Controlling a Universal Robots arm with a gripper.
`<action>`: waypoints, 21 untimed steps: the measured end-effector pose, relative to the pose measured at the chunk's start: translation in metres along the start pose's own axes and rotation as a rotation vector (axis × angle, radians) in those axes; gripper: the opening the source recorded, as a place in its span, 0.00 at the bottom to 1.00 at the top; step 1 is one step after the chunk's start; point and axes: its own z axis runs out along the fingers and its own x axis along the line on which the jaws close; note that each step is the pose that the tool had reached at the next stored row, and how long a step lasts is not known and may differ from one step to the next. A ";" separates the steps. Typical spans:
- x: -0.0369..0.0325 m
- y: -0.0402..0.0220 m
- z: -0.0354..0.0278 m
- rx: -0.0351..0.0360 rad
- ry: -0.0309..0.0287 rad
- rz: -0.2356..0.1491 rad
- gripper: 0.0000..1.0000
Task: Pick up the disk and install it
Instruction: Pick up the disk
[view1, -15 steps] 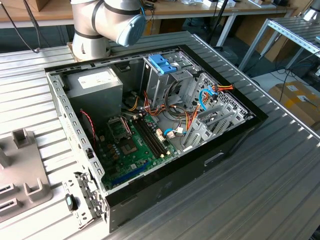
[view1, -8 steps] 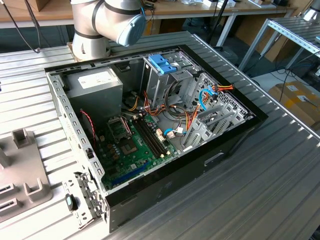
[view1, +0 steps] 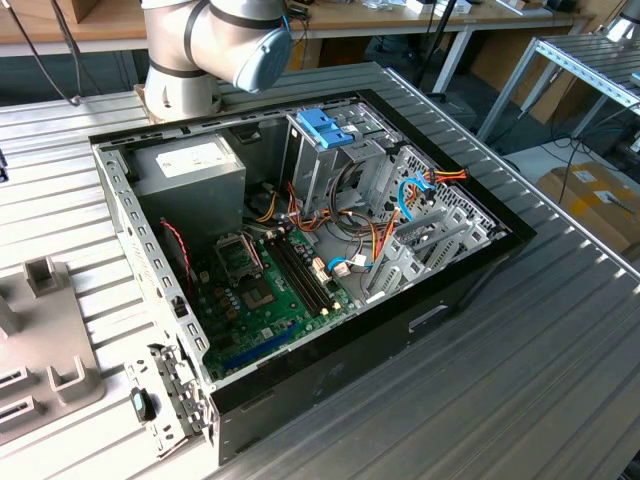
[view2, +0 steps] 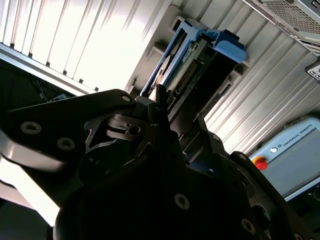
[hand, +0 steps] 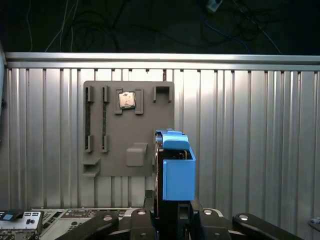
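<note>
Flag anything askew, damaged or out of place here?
Nothing stands out. The disk, in a blue carrier, is held upright in the gripper, well above the grey fixture plate. The open computer case sits flat on the table, cables loose inside but nothing spilled.

Disk (view2: 189, 74) in blue carrier, held upright in the gripper, above the table

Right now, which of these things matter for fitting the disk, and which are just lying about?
For the job: disk in its blue carrier, gripper, open computer case, blue-topped drive cage.
Lying about: chip in the grey tray, pendant with a red button.
</note>
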 end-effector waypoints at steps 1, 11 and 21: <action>0.0000 -0.0028 -0.0001 -0.0002 0.0000 0.000 0.35; 0.0001 -0.0346 -0.0023 -0.0008 0.0001 0.000 0.35; 0.0001 -0.0419 -0.0025 -0.0009 0.0000 0.000 0.35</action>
